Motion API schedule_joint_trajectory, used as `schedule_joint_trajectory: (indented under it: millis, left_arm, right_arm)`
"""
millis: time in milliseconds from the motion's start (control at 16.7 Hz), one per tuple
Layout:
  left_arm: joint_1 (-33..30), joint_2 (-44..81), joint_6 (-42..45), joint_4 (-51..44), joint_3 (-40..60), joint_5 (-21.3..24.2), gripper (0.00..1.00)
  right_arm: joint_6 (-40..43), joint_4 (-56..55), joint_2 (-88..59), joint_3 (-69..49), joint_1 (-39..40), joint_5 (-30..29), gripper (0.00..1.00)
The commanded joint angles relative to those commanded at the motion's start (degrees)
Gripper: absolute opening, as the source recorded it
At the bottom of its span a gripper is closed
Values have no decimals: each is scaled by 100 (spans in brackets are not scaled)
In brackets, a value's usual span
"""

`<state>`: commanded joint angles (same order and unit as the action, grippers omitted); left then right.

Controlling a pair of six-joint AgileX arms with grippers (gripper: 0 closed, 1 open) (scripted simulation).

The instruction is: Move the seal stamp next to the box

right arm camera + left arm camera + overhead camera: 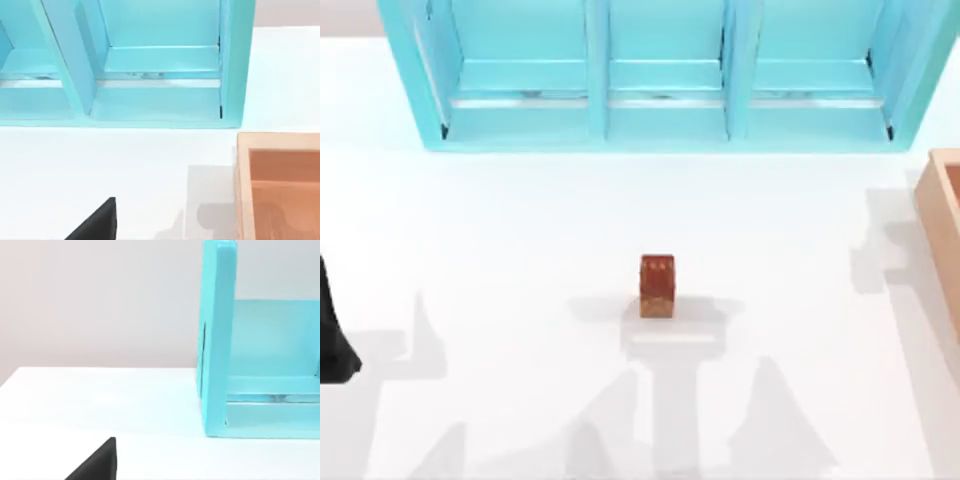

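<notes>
The seal stamp (657, 286), a small reddish-brown block with a tan end, stands alone on the white table near the middle of the top view. The box (945, 225), light tan with an orange-brown inside, is cut off by the right edge, well apart from the stamp; the right wrist view shows its back left corner (280, 185). My left arm (334, 330) sits parked at the far left edge. A black part of my left gripper (97, 465) shows in the left wrist view. A like part of my right gripper (97, 225) shows in the right wrist view, short of the box.
A large cyan shelf unit (660, 75) with three open bays spans the back of the table; its end wall (217, 340) and right bays (160, 65) appear in the wrist views. White tabletop (520, 230) lies between the stamp and the box.
</notes>
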<state>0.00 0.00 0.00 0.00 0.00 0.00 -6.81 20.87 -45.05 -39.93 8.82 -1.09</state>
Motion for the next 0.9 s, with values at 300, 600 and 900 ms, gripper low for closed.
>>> schedule_joint_trajectory:
  millis: [300,600,900]
  left_arm:
    - [0,0,0,0,0,0,100]
    - [0,0,0,0,0,0,100]
    - [0,0,0,0,0,0,100]
  right_arm:
    - [-587,1457,-2756,-2545,670,-40,100]
    - [-1372,3050,-5296,-4997,1426,-38,100]
    - [-2208,4498,-7258,-7017,2163,-13,100]
